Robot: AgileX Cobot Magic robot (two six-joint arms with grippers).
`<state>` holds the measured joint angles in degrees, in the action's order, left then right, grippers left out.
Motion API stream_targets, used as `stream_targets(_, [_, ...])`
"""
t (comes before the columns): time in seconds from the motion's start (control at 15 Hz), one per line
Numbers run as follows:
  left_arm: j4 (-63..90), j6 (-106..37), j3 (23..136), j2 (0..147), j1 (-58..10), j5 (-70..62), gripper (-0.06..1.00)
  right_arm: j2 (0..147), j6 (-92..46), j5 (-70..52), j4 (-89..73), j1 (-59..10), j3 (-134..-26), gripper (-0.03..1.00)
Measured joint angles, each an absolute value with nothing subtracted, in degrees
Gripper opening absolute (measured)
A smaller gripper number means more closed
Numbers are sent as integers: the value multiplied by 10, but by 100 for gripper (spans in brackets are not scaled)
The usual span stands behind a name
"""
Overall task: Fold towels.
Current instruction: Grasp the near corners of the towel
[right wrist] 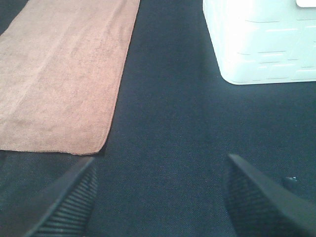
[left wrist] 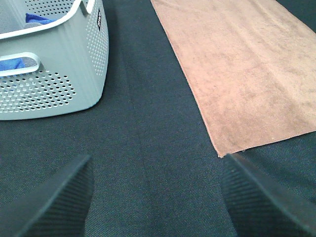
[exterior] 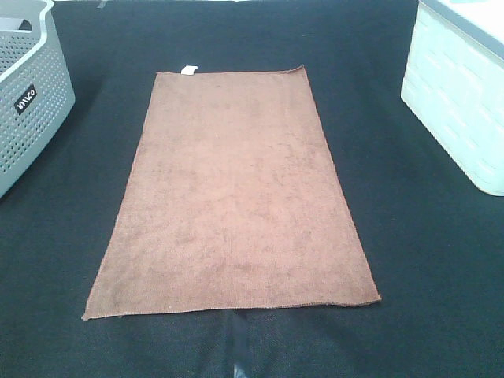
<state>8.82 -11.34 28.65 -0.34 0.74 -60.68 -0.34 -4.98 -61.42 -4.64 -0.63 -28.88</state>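
A brown towel [exterior: 232, 197] lies spread flat on the black table, long side running away from me, with a small white tag [exterior: 188, 70] at its far left corner. Neither gripper shows in the high view. In the left wrist view my left gripper [left wrist: 158, 197] is open and empty above bare black cloth, near the towel's near left corner [left wrist: 219, 154]. In the right wrist view my right gripper [right wrist: 160, 197] is open and empty above bare black cloth, near the towel's near right corner [right wrist: 101, 148].
A grey perforated basket [exterior: 27, 94] stands at the far left; in the left wrist view the basket [left wrist: 49, 94] holds something blue. A white bin [exterior: 461, 102] stands at the far right and also shows in the right wrist view [right wrist: 261, 44].
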Motion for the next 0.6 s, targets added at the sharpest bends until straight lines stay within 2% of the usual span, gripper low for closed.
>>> stream_targets(0.6, [88,-113,286,-3,7,-607,69,-3,-50,-614,-46,-6,-289,68])
